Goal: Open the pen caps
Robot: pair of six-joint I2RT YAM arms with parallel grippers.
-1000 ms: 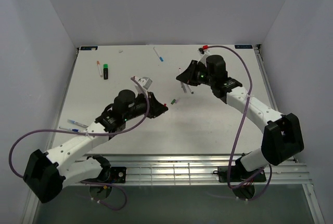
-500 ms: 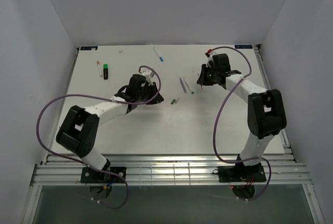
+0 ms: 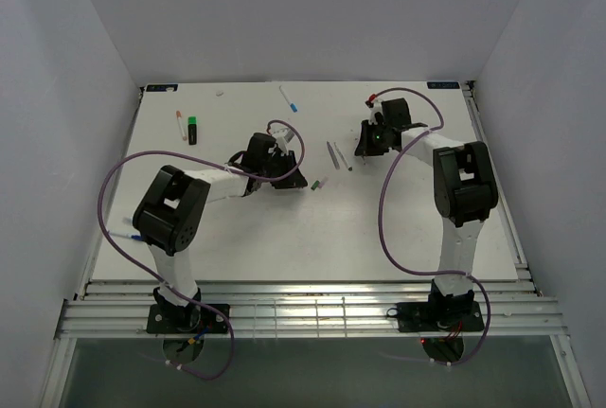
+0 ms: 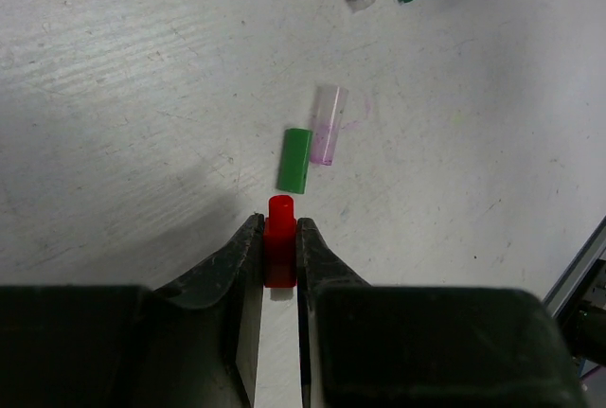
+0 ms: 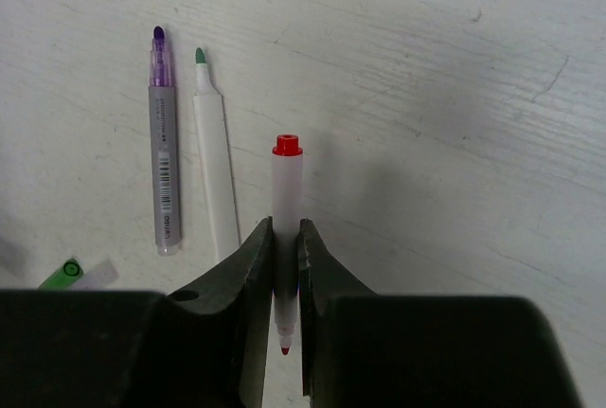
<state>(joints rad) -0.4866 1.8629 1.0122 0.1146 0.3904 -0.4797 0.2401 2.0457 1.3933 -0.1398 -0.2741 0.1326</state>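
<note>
the right gripper [image 5: 286, 238] pinches a white-barrelled red pen [image 5: 286, 186], its bare red tip pointing back between the fingers. just left, a purple pen [image 5: 164, 143] and a green-tipped pen [image 5: 216, 162] lie side by side on the worktop [image 5: 454, 143]; a green cap [image 5: 61, 274] sits at lower left.

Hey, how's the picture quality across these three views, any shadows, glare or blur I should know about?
Top external: even, soft light, glare on the metal rails, pens too small for detail. Left wrist: sharp, a soft shadow left of the red cap. Right wrist: sharp, a faint shadow right of the red pen.
</note>
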